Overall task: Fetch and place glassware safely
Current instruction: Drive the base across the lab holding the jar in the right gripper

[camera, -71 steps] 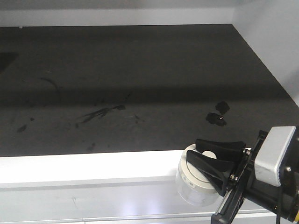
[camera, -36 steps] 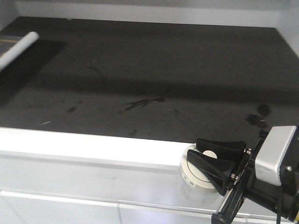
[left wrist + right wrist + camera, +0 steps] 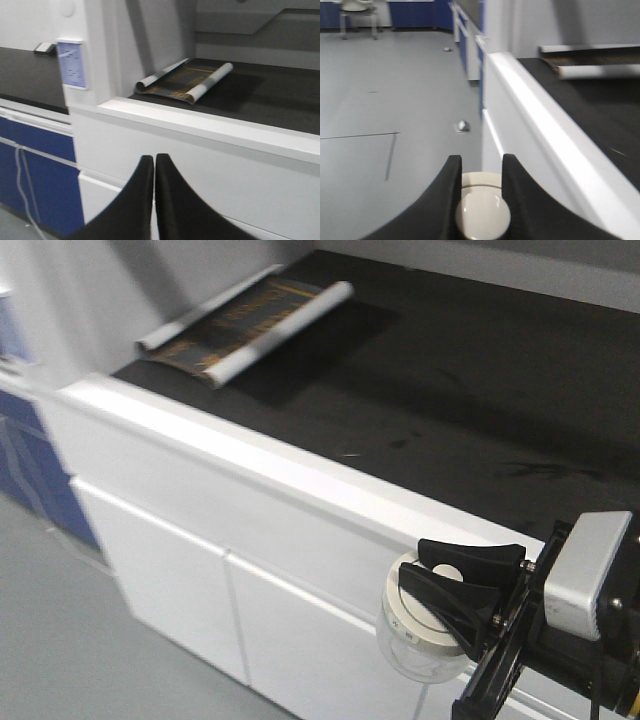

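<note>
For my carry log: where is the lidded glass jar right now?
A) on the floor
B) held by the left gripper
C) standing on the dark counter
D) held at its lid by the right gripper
D: the right gripper grips the cream lid of the glass jar; the left gripper is shut, holding nothing.

We find the rolled sheet point(image 3: 245, 325) on the counter point(image 3: 460, 400), far left; the jar point(image 3: 415, 630) hangs right, before the counter's front edge (between the right gripper point(image 3: 412, 560) fingers).
</note>
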Controlling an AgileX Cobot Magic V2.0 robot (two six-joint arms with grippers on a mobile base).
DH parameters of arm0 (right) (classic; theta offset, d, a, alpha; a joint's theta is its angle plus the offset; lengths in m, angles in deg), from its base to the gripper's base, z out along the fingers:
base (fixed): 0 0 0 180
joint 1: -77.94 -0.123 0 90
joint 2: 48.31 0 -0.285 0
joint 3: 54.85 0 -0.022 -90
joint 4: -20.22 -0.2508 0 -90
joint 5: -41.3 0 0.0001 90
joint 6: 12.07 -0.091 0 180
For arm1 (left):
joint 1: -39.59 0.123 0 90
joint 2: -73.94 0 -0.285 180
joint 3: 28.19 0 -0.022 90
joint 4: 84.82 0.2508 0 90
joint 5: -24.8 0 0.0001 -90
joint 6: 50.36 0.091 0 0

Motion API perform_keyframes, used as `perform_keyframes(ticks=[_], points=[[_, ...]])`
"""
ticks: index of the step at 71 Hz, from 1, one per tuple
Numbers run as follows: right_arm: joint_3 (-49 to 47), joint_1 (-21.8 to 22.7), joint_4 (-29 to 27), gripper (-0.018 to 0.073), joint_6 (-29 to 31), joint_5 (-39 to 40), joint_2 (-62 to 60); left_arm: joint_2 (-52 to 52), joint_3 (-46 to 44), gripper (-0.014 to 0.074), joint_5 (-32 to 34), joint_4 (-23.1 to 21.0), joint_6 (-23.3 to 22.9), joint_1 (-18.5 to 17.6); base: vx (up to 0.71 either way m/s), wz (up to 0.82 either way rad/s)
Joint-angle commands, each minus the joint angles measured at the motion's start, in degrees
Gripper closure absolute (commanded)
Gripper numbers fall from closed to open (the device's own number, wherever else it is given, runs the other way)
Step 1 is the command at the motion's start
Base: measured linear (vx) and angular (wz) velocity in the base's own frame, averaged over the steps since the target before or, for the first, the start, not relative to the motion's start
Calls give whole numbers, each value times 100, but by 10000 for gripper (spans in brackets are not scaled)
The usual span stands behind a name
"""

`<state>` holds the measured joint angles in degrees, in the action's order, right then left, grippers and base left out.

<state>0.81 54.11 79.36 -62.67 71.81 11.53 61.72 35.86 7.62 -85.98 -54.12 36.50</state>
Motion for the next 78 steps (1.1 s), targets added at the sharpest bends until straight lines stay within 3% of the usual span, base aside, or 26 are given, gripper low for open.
perform_keyframes(ticks=[1, 45, 78], points=[[-190, 29, -190, 560, 18, 366, -78, -76, -155, 603, 400, -46, -39, -24, -7, 75], [-190, 29, -190, 560, 24, 366, -78, -76, -155, 603, 400, -46, -39, -24, 0, 61], [-190, 29, -190, 560, 24, 366, -78, -76, -155, 603, 400, -46, -39, -24, 9, 83]])
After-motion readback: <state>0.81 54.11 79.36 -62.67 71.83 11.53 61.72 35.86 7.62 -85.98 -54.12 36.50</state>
